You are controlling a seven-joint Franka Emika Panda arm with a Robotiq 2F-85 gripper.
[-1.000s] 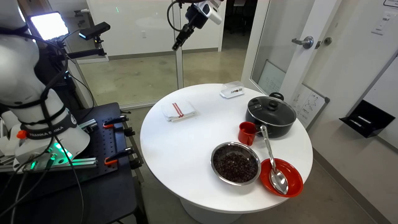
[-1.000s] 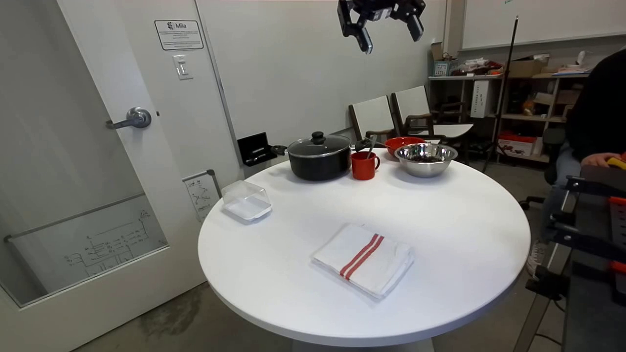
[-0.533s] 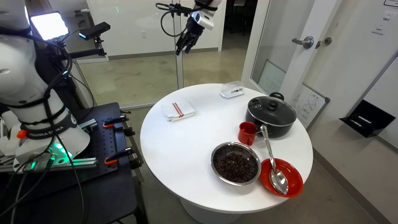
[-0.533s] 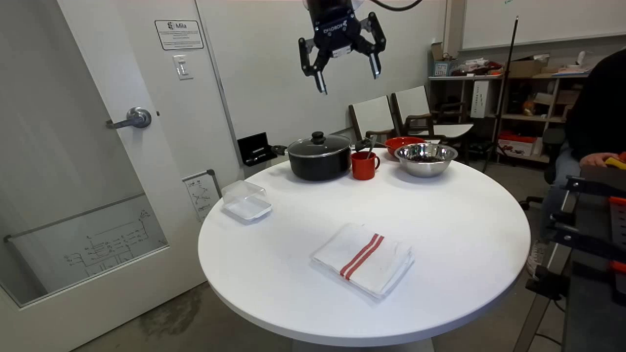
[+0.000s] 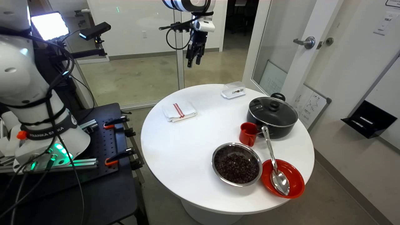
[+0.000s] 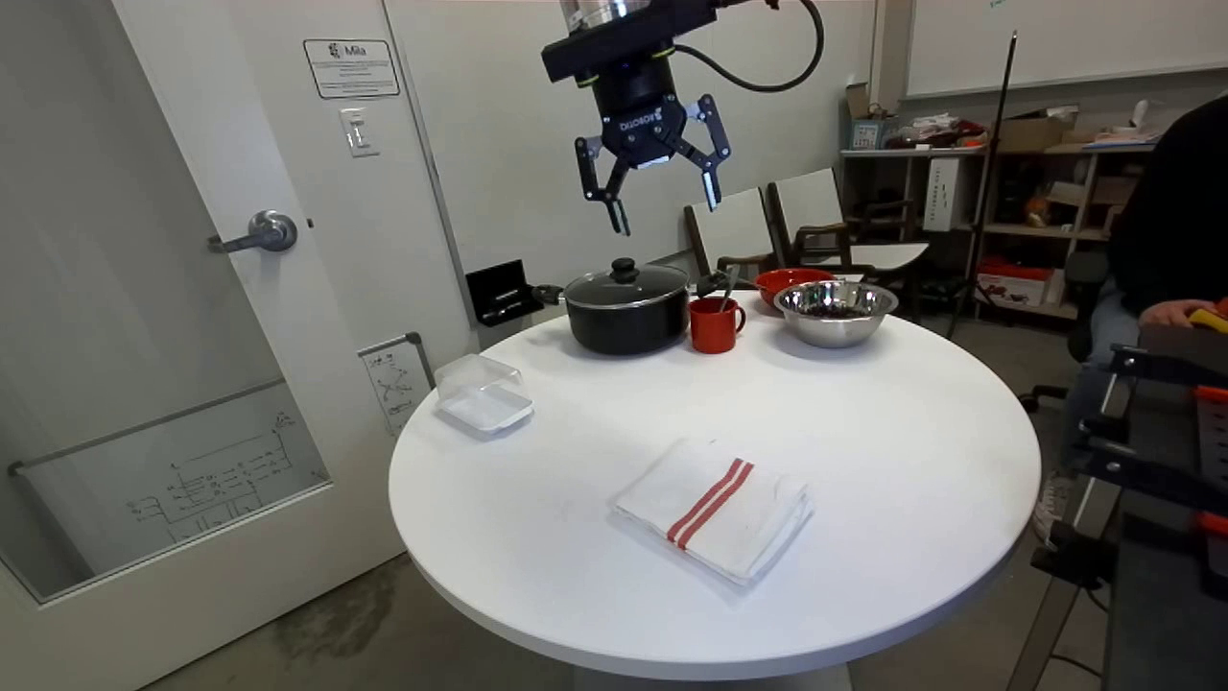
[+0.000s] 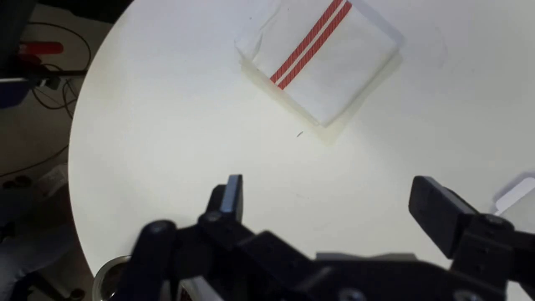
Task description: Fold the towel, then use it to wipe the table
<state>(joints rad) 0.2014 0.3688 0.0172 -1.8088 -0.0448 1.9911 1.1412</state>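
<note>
Towel (image 6: 715, 513) lies folded flat on the surface (image 6: 892, 451), hand (image 6: 667, 220) spread wide, empty, high and well clear of it; I'd turn square to one edge, drop low and pinch every layer so nothing unfolds.

Towel (image 6: 712, 511) white, two parallel red stripes. Tabletop (image 6: 911, 461) white. Hand (image 6: 667, 219) mostly black. Pot (image 6: 628, 328) black; lid (image 5: 265, 114) dark, silver-edged; knob (image 5: 274, 106) black. Mug (image 6: 712, 328) and shallow bowl (image 5: 297, 178) solid red. Spoon (image 5: 280, 182) silver. Metal bowl (image 6: 833, 331) silver, contents (image 5: 236, 168) dark brown. Small box (image 5: 233, 90): white base (image 6: 487, 411), clear cover (image 6: 480, 372), dark marking (image 5: 238, 91).
</note>
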